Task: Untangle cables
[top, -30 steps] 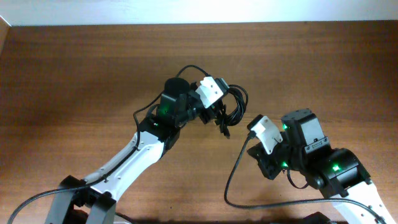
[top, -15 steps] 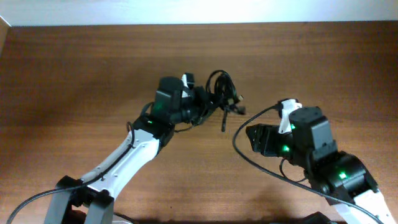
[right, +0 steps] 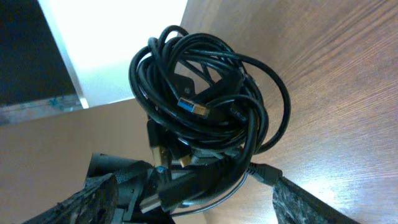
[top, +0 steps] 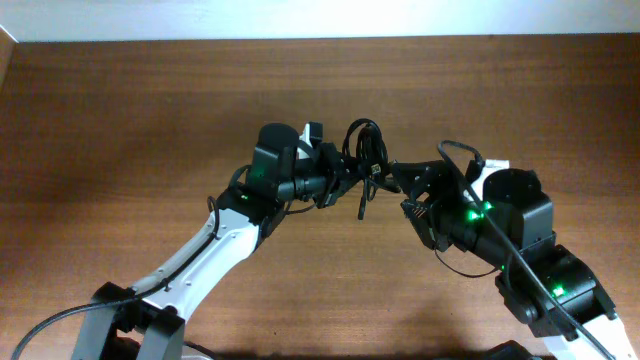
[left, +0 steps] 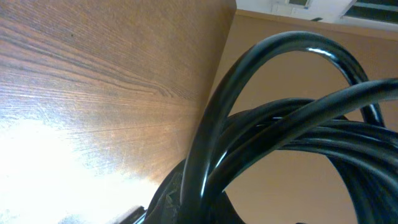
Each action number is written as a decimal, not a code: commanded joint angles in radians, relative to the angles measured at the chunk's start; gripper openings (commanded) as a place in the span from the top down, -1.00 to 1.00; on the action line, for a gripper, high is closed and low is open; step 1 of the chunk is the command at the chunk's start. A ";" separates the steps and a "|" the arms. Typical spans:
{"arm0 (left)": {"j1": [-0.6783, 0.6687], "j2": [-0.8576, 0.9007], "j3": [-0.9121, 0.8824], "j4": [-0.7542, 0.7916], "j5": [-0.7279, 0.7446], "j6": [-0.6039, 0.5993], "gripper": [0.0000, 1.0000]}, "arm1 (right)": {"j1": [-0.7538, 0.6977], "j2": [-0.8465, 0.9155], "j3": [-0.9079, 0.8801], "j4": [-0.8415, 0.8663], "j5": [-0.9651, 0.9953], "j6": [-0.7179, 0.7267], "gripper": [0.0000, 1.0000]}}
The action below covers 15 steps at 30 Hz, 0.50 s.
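Overhead: the cables [top: 365, 148] are one tight black bundle, held clear of the table [top: 120, 120] near its middle, a little toward 12 o'clock. The left gripper [top: 345, 178] sits at 8 o'clock of the bundle, pinched on the lower loops. The right gripper [top: 403, 188] is at 4 o'clock, close to the bundle but apart from it. In the right wrist view its fingers [right: 93, 199] are spread wide and hold nothing.

Handling, as judged:
- Cords are thin, glossy and limp, and probably light. The jacket looks slick, so a grip on a bare run may slide.
- Loops cross many times. Pulling a mid-loop would likely tighten the knot, not free it.
- Plugs are the stiff parts and the better holds. The blue-tipped plug [right: 194, 109] lies exposed near the coil's centre, and a small dark plug [right: 264, 172] hangs free at 5 o'clock.
- The hanging plug looks like the cleaner take: a free end with nothing over it.

The left wrist view shows only cable arcs close up. Its own fingers are hidden there.
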 commanded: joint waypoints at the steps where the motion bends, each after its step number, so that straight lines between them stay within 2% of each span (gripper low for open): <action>1: -0.037 0.003 0.006 0.010 0.023 -0.011 1.00 | 0.005 0.028 0.013 0.004 -0.006 0.010 -0.15; 3: -0.044 0.003 0.006 0.010 0.023 -0.011 1.00 | 0.005 0.040 0.013 0.003 -0.005 0.008 0.32; 5: -0.044 0.003 0.006 0.010 0.023 -0.010 1.00 | 0.005 0.040 0.013 0.003 -0.005 0.008 0.43; 7: -0.044 0.003 0.006 0.010 0.023 -0.011 1.00 | 0.005 0.040 0.013 -0.001 -0.005 0.003 0.64; 9: -0.043 0.003 0.006 0.010 0.023 -0.010 1.00 | 0.005 0.040 0.013 -0.005 -0.005 -0.062 0.92; 15: -0.043 0.003 0.006 0.010 0.028 -0.010 1.00 | 0.005 0.040 0.013 -0.060 0.071 -0.266 0.92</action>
